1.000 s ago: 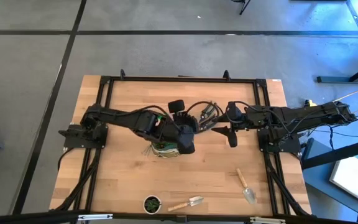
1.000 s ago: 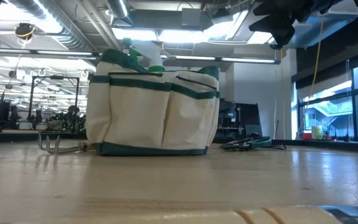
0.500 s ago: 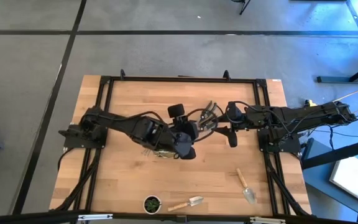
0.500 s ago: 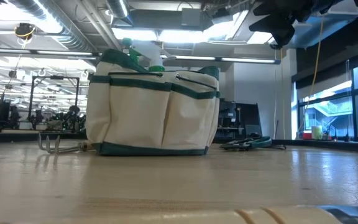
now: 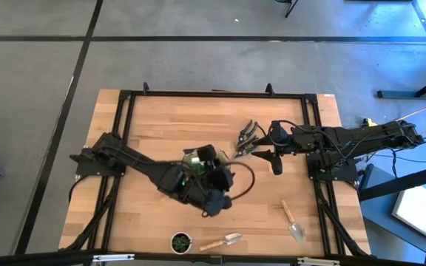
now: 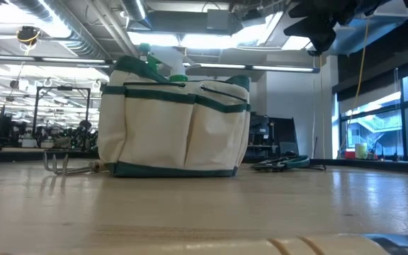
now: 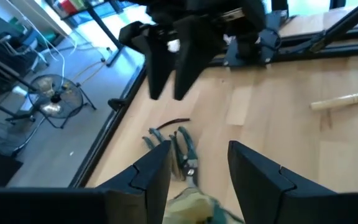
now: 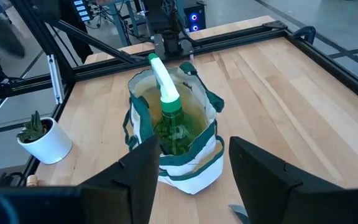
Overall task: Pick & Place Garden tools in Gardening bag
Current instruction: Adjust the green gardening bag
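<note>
With the spray bottle [image 8: 168, 93] already standing in the bag [image 8: 185, 163] at mid-table, the left gripper [image 7: 197, 165], spread and empty above it, should line up squarely over the pruners [image 5: 247, 137] just right of the bag, beneath the spread, idle right gripper [image 5: 276, 164].

Bag [image 8: 174, 134] mouth partly blocked by upright spray bottle [image 8: 166, 93]; left arm [image 5: 161, 174] overhangs it. Table [image 5: 161, 118] beside pruners [image 5: 247, 137] unobstructed.

left pincer [image 5: 214, 201] withdrawn from gardening bag [image 5: 198, 164]
</note>
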Robot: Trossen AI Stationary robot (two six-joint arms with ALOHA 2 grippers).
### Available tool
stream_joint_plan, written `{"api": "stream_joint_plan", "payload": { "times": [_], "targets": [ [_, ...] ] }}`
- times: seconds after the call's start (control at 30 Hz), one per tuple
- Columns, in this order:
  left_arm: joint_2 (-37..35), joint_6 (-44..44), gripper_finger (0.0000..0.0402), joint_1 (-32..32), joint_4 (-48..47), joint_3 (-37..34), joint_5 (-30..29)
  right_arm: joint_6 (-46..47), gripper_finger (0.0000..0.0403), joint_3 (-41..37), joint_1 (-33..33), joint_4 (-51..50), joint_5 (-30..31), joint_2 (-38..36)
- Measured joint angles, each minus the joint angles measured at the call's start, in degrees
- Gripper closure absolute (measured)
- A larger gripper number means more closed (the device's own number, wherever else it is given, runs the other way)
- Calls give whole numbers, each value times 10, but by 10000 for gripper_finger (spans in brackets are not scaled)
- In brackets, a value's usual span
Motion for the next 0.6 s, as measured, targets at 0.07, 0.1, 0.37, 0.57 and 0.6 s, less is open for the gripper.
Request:
{"api": "stream_joint_plan", "payload": {
  "times": [0.07, 0.1, 0.37, 0.57, 0.6],
  "targets": [
    [0, -1, 249, -11, 27, -21, -12, 0, 208, 0, 0, 0, 0, 0],
    [0, -2, 249, -16, 38, -31, -16, 0, 208, 0, 0, 0, 0, 0],
    [-3, -48, 263, -49, 74, -78, -20, 0, 208, 0, 0, 0, 0, 0],
    [-7, -99, 295, -81, 89, -114, -44, 0, 208, 0, 0, 0, 0, 0],
    [-7, -109, 302, -86, 89, -121, -54, 0, 208, 0, 0, 0, 0, 0]
  ]
}}
